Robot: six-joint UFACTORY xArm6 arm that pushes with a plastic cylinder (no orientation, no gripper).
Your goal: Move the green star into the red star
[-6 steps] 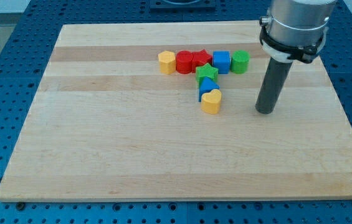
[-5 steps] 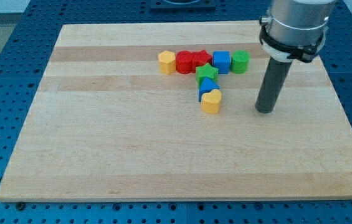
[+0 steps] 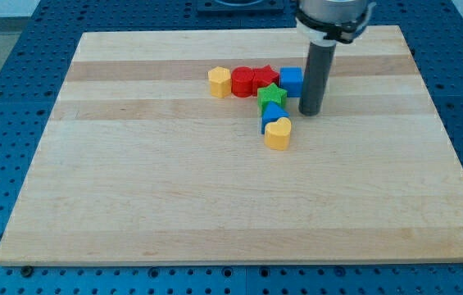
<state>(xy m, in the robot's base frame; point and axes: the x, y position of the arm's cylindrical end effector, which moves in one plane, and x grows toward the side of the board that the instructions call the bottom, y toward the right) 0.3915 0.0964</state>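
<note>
The green star point(image 3: 271, 96) lies on the wooden board point(image 3: 174, 188), touching the red star point(image 3: 265, 79) just above it. My tip point(image 3: 310, 111) is down on the board a little to the right of the green star, not touching it. The rod stands in front of the green round block, which is hidden behind it.
A row along the view's top holds a yellow hexagon point(image 3: 220, 82), a red block point(image 3: 242, 81), the red star and a blue cube point(image 3: 292, 81). Below the green star sit a blue block point(image 3: 270, 115) and a yellow heart point(image 3: 278, 133).
My tip has moved left and up the view, from well right of the blocks to close beside the green star. It now hides the green round block. The blocks have not moved.
</note>
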